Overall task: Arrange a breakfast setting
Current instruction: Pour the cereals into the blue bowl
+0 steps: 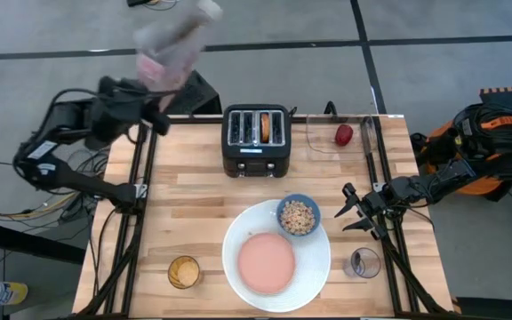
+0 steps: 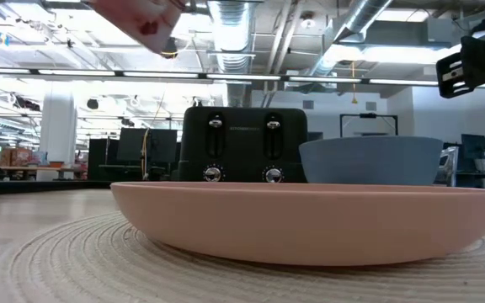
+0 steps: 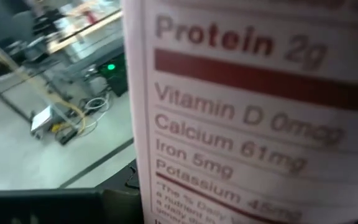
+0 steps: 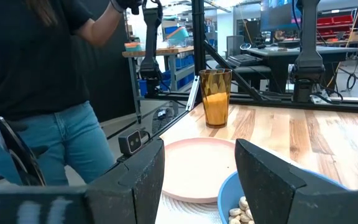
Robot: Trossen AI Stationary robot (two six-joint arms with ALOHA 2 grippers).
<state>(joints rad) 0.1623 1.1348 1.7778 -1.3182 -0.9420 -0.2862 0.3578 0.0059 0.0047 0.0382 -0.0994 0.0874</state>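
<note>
The large white plate lies at the table's near middle with the pink plate on it and the blue bowl of cereal on its far rim. A bagel half stands in the black toaster. A red fruit and a dark spoon lie at the far right. My left gripper holds a pink-and-white labelled container high over the table's far left corner. My right gripper is open and empty just right of the bowl. My left gripper is shut on the container's end nearest the arm. The container's printed label fills most of the left wrist view. The container is lifted clear of the table and tilted, its free end pointing away from the arm.
A glass of orange juice stands at the near left, and an empty glass at the near right beside the white plate. A person in a black top and jeans stands beyond the table's near side. Bare wood lies left of the toaster.
</note>
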